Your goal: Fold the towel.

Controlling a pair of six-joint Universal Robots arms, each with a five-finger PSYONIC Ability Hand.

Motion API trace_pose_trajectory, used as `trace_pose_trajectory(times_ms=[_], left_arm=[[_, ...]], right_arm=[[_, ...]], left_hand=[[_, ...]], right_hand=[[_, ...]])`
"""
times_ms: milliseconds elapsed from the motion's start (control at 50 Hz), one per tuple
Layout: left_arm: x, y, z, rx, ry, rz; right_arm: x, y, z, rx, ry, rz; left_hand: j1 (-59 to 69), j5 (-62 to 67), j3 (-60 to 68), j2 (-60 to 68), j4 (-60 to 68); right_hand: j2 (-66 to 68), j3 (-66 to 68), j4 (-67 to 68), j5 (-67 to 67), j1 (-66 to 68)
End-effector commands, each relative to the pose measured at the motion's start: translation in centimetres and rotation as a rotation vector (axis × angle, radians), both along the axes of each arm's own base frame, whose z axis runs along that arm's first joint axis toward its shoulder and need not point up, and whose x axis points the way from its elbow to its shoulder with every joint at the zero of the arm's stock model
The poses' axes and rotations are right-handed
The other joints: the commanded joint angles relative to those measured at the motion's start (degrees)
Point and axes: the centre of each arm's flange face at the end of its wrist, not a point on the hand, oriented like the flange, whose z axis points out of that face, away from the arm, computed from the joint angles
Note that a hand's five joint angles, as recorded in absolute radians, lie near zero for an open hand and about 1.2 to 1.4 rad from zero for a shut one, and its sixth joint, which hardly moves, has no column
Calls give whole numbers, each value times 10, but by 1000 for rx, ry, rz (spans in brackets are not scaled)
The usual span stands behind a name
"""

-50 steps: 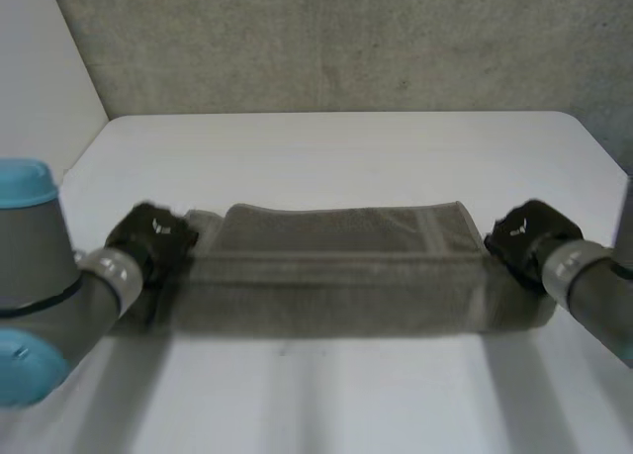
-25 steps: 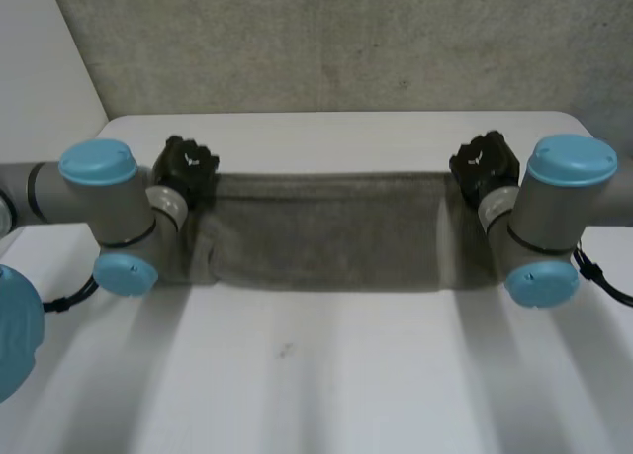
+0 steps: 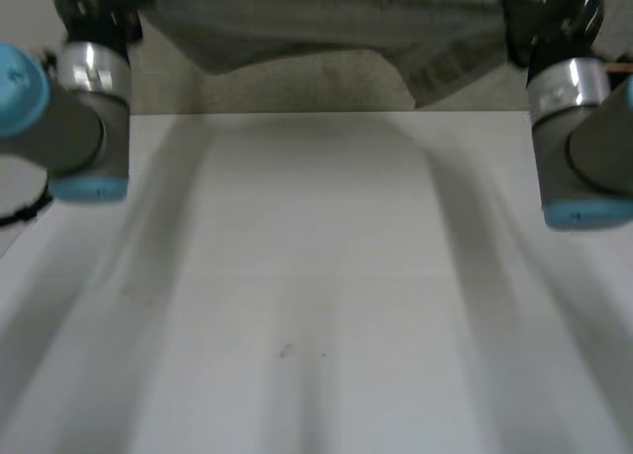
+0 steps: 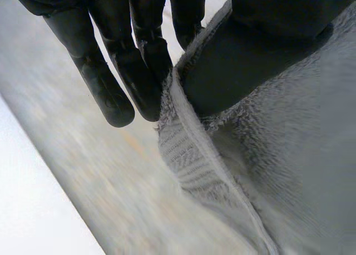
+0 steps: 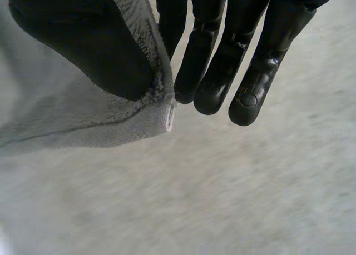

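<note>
Above the far edge of the white surface [image 3: 316, 276], the grey towel [image 3: 326, 24] is hanging in the air, stretching sideways between the two robot hands. It is hanging clear of the surface, with the grey wall [image 3: 336, 83] behind it. Its lower edge is sagging unevenly, dropping lowest near the right side.

The left robot hand [image 3: 94, 4] is gripping the towel's left end, with the left arm [image 3: 84, 128] rising beneath it. In the left wrist view, the thumb [image 4: 261, 44] is pressing the cloth against the straight fingers [image 4: 133, 60]. The pinch is sitting right on the towel's ribbed hem, and the fleecy face of the cloth is trailing away past the thumb.

The right robot hand [image 3: 549, 14] is gripping the towel's right end, with the right arm [image 3: 584, 147] standing under it. In the right wrist view, its thumb [image 5: 78, 44] is clamping a corner of the cloth against the nearest of its straight fingers [image 5: 222, 60]. The corner tip is poking out just past the thumb. The other fingers are hanging straight beside the pinch, touching no cloth.
</note>
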Motion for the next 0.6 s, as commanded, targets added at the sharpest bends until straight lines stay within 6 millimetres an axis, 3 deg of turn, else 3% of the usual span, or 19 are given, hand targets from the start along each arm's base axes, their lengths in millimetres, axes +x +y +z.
trace_pose_trajectory(times_ms=[20,40,80,100,140,200,240,340,440,480,520,540,560,600], left_arm=[[6,26,-124,342,-133,-24],[6,26,-124,343,-133,-24],[8,39,-165,457,-177,-46],[8,39,-165,457,-177,-46],[12,55,-193,549,-210,-58],[15,63,-204,587,-228,-57],[21,79,-214,640,-273,-48],[28,103,-208,656,-354,-33],[32,115,-201,651,-384,-24],[33,116,-198,645,-382,-23],[32,116,-196,640,-382,-24],[32,116,-196,640,-382,-24],[32,115,-198,642,-386,-22],[32,114,-198,647,-385,-21]], right_arm=[[-4,25,-98,328,141,82],[-4,25,-98,329,142,82],[-8,39,-127,429,175,94],[-9,39,-127,429,175,94],[-13,54,-145,501,203,95],[-19,70,-162,579,226,97],[-21,78,-168,617,235,98],[-35,95,-159,673,229,80],[-57,93,-154,693,208,29],[-60,93,-155,699,206,23],[-61,91,-156,700,197,23],[-61,91,-156,700,197,23],[-62,90,-155,701,184,25],[-62,89,-155,706,166,27]], left_hand=[[116,101,103,102,102],[116,101,103,102,102],[116,101,103,102,102],[116,101,103,102,102],[116,101,103,102,102],[116,101,103,102,102],[116,101,103,102,102],[116,101,103,102,102],[116,101,103,102,102],[80,64,66,65,65],[-124,-140,-138,-139,-139],[-126,-141,-139,-140,-140],[-219,-234,-232,-233,-233],[-210,-225,-223,-224,-224]], right_hand=[[123,119,116,132,243],[123,119,116,132,243],[123,119,116,132,243],[123,119,116,132,243],[123,119,116,132,243],[123,119,116,132,243],[123,119,116,132,243],[123,119,116,132,243],[123,119,116,132,243],[123,119,116,132,243],[123,119,116,132,243],[123,119,116,132,243],[123,119,116,132,243],[123,119,116,132,243]])
